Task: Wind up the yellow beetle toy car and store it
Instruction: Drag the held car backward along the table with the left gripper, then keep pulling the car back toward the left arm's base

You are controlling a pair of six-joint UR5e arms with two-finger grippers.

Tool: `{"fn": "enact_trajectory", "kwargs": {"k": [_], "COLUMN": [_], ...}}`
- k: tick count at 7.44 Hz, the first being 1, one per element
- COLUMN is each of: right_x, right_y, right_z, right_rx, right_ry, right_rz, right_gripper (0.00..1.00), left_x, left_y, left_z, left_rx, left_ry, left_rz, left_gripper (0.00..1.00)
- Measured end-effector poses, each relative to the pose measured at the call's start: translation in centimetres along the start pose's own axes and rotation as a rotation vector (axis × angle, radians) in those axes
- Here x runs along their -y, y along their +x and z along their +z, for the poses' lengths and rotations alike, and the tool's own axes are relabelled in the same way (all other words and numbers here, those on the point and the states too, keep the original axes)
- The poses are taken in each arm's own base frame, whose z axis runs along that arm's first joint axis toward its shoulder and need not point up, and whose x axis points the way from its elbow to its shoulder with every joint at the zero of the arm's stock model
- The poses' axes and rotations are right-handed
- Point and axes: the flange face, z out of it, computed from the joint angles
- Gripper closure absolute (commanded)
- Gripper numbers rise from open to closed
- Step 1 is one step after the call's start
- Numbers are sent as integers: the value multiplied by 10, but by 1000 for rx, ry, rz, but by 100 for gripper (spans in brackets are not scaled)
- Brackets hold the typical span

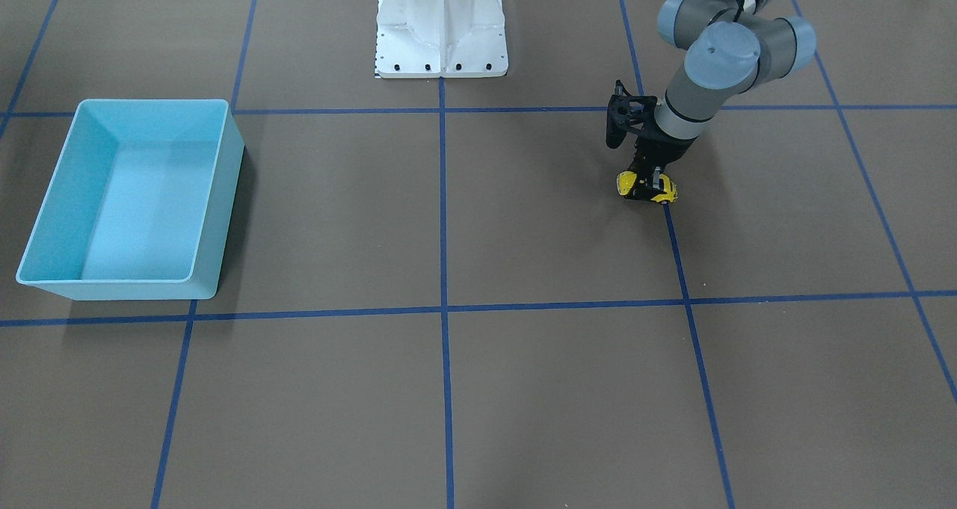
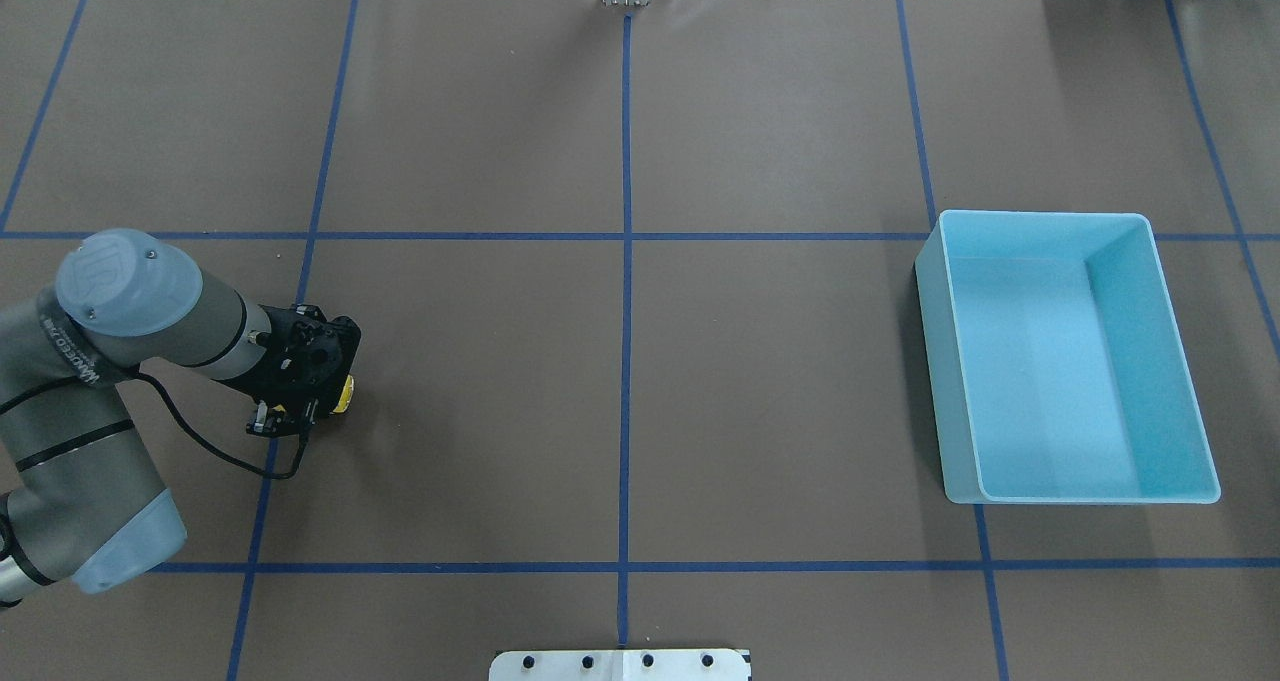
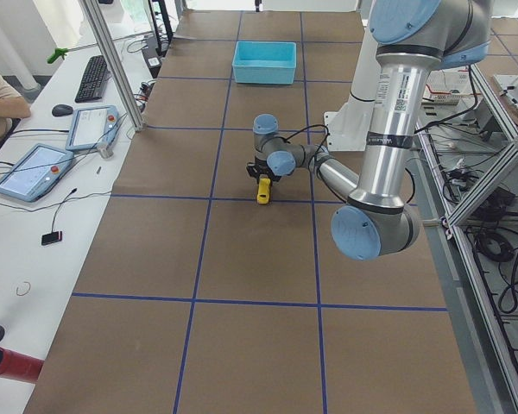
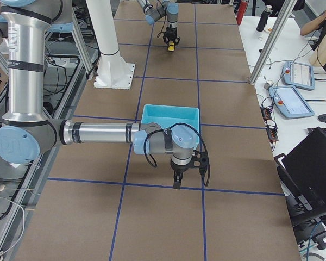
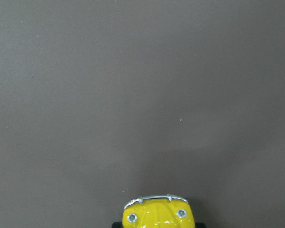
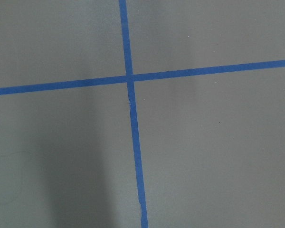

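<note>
One step begun, none finished, by the look of it: the left gripper (image 1: 647, 182), black fingers clamped across the small glossy yellow beetle toy car (image 1: 665, 189), holds it low on the brown paper-covered table (image 1: 523, 232) at the robot's left. Storing remains undone. Well apart, the light-blue rectangular plastic bin (image 1: 224, 202) holds nothing; the right gripper (image 4: 176, 182) hangs just beside it, and I cannot tell its fingers' state.

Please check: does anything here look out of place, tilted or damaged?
Nothing stands out. The yellow beetle toy car sits upright on the table between the jaws of the left gripper, and the light-blue bin stands level, empty and undamaged.
</note>
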Motion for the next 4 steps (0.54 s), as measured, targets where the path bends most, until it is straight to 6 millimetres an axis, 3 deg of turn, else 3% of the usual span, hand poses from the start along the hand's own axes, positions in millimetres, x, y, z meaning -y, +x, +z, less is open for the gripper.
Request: {"fn": "enact_trajectory", "kwargs": {"k": [4], "right_x": [1], "right_y": [-10], "right_z": [18], "right_rx": [-9], "right_ry": [-34], "right_rz": [-27], "right_gripper": [1], "left_x": [-19], "left_y": [6], "left_z": [1], "left_rx": [12], "left_ry": [8], "left_rz": [-1], "left_gripper": [100]}}
